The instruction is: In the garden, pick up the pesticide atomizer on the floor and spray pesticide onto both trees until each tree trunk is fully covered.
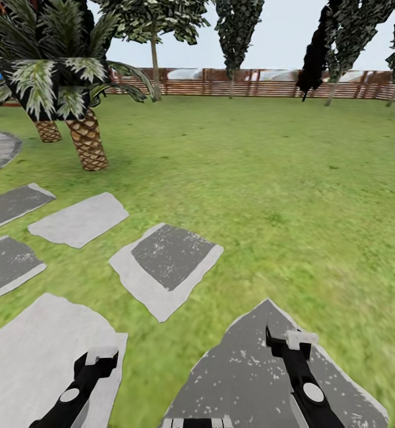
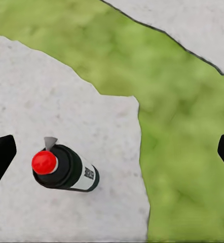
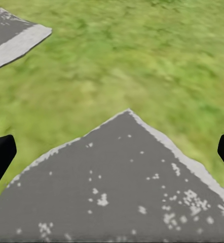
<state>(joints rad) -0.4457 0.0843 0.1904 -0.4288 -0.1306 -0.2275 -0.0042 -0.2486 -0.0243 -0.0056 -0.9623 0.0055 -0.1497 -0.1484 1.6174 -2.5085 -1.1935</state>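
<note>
1. The pesticide atomizer stands on a pale stepping stone, near that slab's edge where the grass begins.
2. Its body is black with a red round cap and a small grey nozzle; a white label band carries a dark printed mark too small to read.
3. The left gripper hangs above it, fingers spread wide, holding nothing.
4. The right gripper is likewise wide and empty over a dark grey stone.
5. Ahead lie lawn, a short palm and a wooden fence.
</note>
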